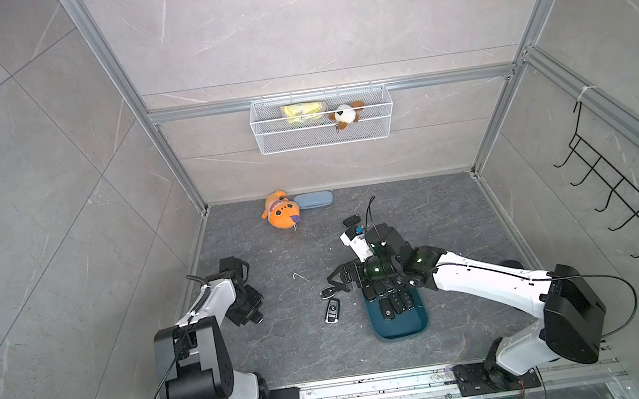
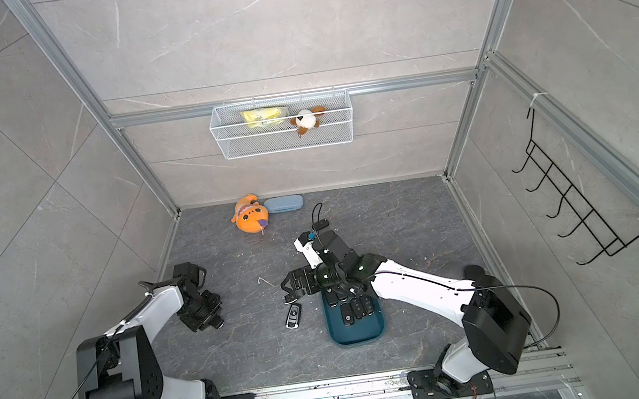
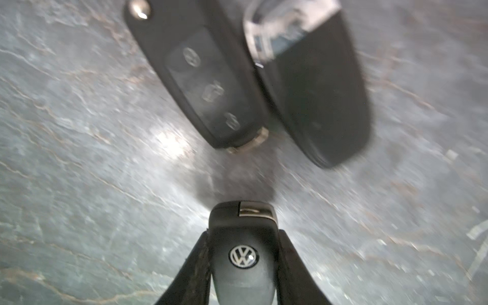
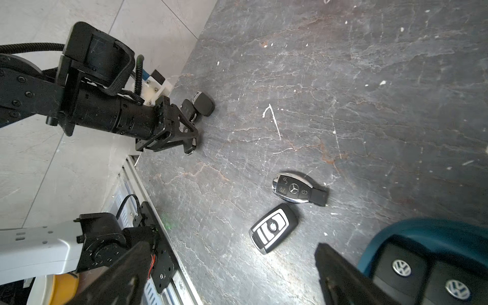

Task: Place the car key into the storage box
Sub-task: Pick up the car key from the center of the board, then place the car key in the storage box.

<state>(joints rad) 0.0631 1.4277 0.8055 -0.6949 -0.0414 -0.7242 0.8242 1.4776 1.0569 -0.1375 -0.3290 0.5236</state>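
Left gripper [image 3: 244,233] closed narrow on a VW key [image 3: 243,254]; left fingers [image 3: 195,266] pinching its two long sides, badge towards the wrist camera, metal end poking out just past the tips; cannot tell whether lifted or resting on the floor [image 3: 79,158]. Just ahead of those tips and clear of the held key, a buttoned fob [image 3: 208,87] and a blank fob [image 3: 317,100]; side by side, flat on the floor, blurred.

Only the end of the held key in sight in either top view, just past the left gripper's tips; well apart from the box [image 1: 400,330].

Right gripper [image 1: 335,281] spread wide, holding nothing; right fingers [image 4: 340,277] far apart in the right wrist view. On the floor ahead of the gap between those tips, a BMW key [image 4: 273,228]; close beside it and a little further out, a Mercedes key [image 4: 295,190]; both clear of the tips.

Box just beside one right finger and back under that wrist; dark teal, low-walled; several VW fobs [image 4: 401,268] lying in the end nearer the fingers, the other end bare.

Well beyond both pairs of tips, by the back wall, an orange toy [image 1: 281,215] with a pale blue case [image 1: 313,200] just beside it; higher on that wall, a wire basket [image 1: 324,137].
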